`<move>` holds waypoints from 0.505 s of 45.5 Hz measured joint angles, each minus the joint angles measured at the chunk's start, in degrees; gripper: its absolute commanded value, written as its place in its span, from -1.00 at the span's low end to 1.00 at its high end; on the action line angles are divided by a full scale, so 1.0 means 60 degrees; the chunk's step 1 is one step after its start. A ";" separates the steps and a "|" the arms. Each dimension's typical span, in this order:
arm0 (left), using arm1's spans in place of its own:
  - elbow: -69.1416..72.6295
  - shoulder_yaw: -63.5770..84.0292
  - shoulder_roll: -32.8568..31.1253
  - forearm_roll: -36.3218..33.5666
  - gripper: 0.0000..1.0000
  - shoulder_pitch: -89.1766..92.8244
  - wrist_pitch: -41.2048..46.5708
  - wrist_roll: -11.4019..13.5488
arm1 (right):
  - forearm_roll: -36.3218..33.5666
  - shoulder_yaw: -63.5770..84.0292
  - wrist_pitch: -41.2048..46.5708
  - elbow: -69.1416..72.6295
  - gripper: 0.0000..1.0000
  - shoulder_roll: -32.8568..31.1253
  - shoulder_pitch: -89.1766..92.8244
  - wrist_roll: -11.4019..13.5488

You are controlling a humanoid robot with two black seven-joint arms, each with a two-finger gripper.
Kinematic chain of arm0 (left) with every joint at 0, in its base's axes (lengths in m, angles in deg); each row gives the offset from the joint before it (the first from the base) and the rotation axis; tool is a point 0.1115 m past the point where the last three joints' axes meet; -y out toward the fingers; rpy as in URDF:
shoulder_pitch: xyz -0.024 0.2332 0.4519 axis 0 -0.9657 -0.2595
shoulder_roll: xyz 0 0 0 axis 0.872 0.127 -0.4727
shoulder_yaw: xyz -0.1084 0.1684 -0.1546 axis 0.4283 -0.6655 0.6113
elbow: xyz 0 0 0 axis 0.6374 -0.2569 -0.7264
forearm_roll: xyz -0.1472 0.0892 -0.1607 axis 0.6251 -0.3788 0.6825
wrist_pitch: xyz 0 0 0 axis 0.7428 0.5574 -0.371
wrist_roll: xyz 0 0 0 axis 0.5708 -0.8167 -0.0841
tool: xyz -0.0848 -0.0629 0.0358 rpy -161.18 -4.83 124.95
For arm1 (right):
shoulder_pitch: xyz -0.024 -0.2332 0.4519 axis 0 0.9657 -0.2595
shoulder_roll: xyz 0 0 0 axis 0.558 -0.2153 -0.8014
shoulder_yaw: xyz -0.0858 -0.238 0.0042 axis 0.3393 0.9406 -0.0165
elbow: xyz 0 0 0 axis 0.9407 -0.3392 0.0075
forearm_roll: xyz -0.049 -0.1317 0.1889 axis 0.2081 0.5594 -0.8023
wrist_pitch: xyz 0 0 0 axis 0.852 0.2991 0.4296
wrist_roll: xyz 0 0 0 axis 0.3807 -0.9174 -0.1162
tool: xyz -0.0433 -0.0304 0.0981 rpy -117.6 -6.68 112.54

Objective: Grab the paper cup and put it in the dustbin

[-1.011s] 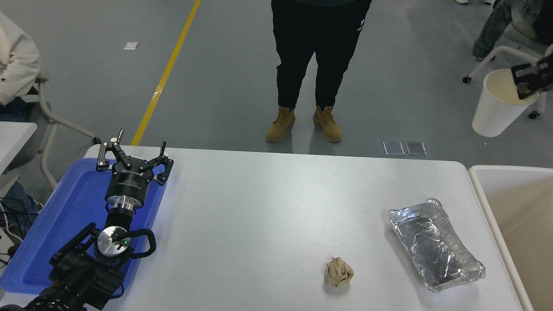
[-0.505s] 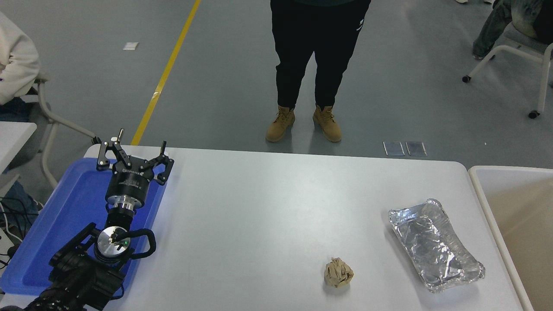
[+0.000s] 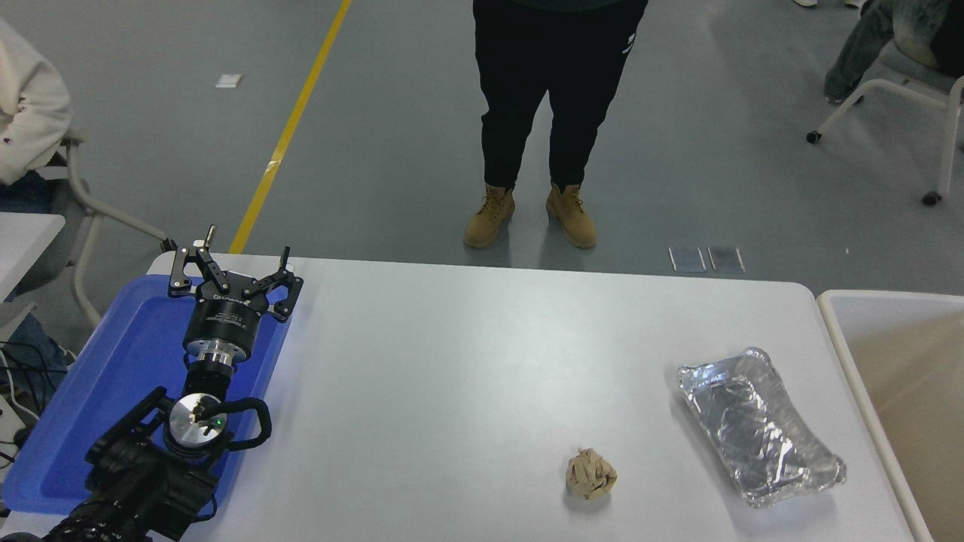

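My left gripper (image 3: 230, 260) rests over the blue tray (image 3: 113, 376), fingers spread apart. The dustbin (image 3: 836, 331) stands beside the table (image 3: 452, 361).

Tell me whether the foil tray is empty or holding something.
Empty: the foil tray shows only its own crinkled silver floor, and the brown paper ball lies apart on the table.

One camera served me, mounted high on my side of the white table (image 3: 467, 354) and facing forward and down across it. It took in the whole tabletop from a middling height, my left arm (image 3: 143, 467) entering at the lower left, and the grey floor (image 3: 392, 135) beyond the far edge.
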 measured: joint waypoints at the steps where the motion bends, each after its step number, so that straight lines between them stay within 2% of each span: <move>1: 0.0001 0.0000 0.0000 0.0001 1.00 -0.0001 0.0000 0.0000 | -0.0221 -0.0108 -0.0171 -0.0217 -1.00 0.0125 0.0346 -0.0004; 23: 0.0001 0.0000 0.0000 0.0009 1.00 -0.0002 0.0000 0.0000 | -0.1906 -0.0601 -0.1622 -0.1389 -1.00 0.1527 0.3169 -0.0034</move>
